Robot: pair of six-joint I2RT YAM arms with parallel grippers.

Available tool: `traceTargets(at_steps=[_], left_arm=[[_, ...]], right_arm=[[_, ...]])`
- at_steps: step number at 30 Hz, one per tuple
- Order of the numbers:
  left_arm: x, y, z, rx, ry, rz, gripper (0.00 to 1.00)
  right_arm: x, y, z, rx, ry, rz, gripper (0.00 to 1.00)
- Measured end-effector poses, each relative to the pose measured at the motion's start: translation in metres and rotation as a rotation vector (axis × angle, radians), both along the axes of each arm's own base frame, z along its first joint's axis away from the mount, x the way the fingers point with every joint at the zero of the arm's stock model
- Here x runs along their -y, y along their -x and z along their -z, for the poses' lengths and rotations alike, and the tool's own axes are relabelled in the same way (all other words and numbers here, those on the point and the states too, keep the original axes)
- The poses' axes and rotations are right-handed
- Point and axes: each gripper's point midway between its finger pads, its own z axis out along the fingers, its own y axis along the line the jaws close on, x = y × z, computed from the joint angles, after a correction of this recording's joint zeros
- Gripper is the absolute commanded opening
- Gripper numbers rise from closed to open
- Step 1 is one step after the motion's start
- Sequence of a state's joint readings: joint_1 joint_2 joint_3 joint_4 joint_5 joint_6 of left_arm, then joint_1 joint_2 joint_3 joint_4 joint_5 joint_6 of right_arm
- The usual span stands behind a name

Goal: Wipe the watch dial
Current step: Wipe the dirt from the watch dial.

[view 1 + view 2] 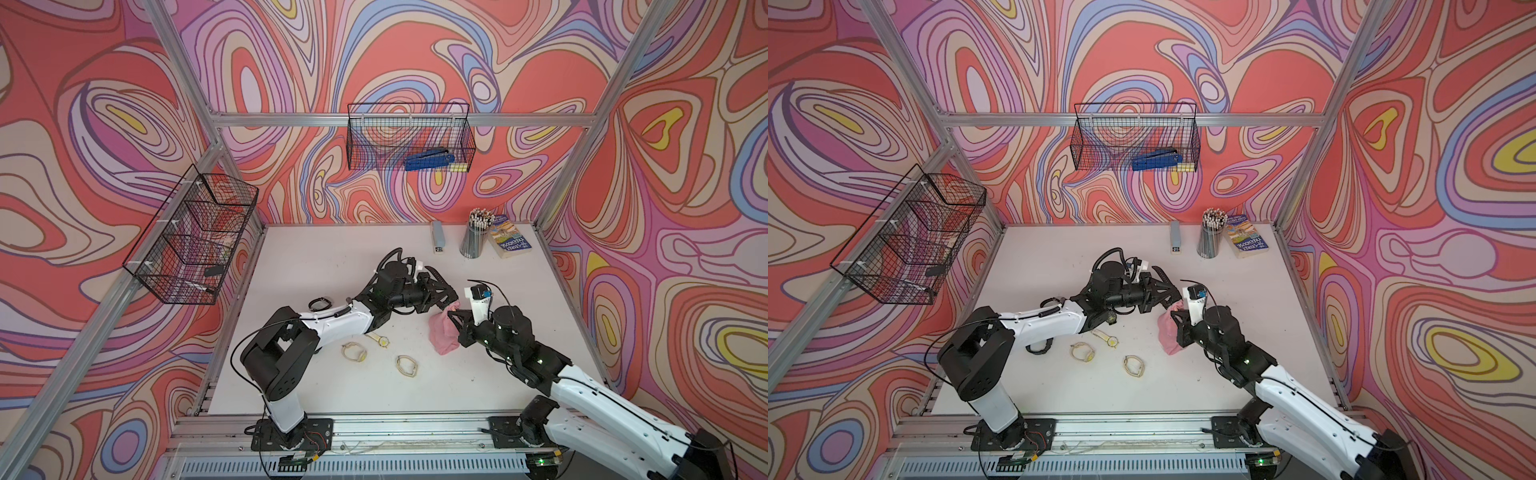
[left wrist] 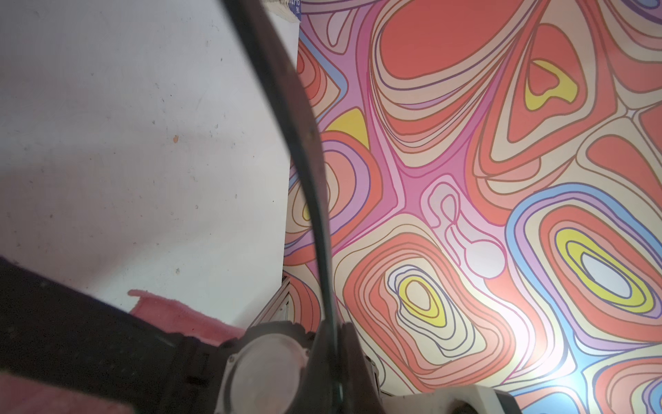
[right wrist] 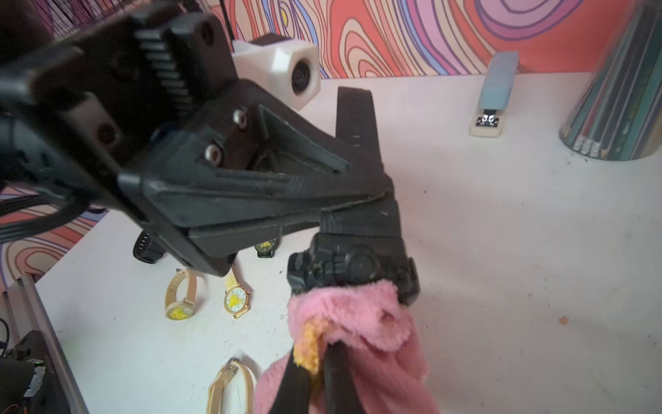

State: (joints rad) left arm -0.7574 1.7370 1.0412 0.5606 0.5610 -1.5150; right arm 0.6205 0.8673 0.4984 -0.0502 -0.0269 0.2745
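Above the middle of the white table (image 1: 332, 257) the two arms meet nose to nose. The left pincer (image 3: 385, 202) is clamped tight on the strap of a black watch (image 3: 354, 267), holding it in the air clear of the table. The right pincer (image 3: 318, 380) is squeezed narrow on a bunched pink cloth (image 3: 358, 315), whose fluffy fold presses against the watch case. The main risk, as I judge it, is push: only the strap is gripped, so a firm rub could swing the case aside on its flexible band, or drag the band out of the jaws and drop the watch among the spare watches (image 1: 354, 352) below. The cloth could also slip from its thin pinch. The watch's long axis runs along the strap (image 3: 354, 118), from the case at the cloth up past the left pincer. The dial is hidden by the cloth and probably faces the right pincer.
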Motion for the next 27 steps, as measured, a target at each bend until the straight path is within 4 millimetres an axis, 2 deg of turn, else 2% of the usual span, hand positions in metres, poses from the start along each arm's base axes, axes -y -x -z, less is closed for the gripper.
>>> traceTargets(at_steps=[5, 11, 15, 19, 24, 27], left_arm=[[-0.001, -0.008, 0.008, 0.005, -0.037, -0.023, 0.0], [-0.001, -0.013, 0.004, 0.037, -0.051, -0.035, 0.0], [-0.001, -0.014, 0.009, 0.033, -0.064, -0.035, 0.0], [0.0, -0.008, 0.016, 0.005, -0.084, -0.004, 0.0], [0.003, 0.004, 0.02, -0.021, -0.105, 0.062, 0.0], [-0.001, 0.003, 0.025, -0.033, -0.122, 0.07, 0.0]], right_arm=[[0.006, -0.015, 0.011, -0.035, 0.028, 0.085, 0.0], [0.015, -0.029, 0.01, -0.077, 0.063, 0.191, 0.0], [0.022, -0.032, 0.017, -0.102, 0.096, 0.248, 0.0], [0.041, -0.035, 0.024, -0.115, 0.144, 0.345, 0.0], [0.062, -0.041, 0.022, -0.101, 0.175, 0.44, 0.0], [0.074, -0.042, 0.021, -0.102, 0.184, 0.475, 0.0]])
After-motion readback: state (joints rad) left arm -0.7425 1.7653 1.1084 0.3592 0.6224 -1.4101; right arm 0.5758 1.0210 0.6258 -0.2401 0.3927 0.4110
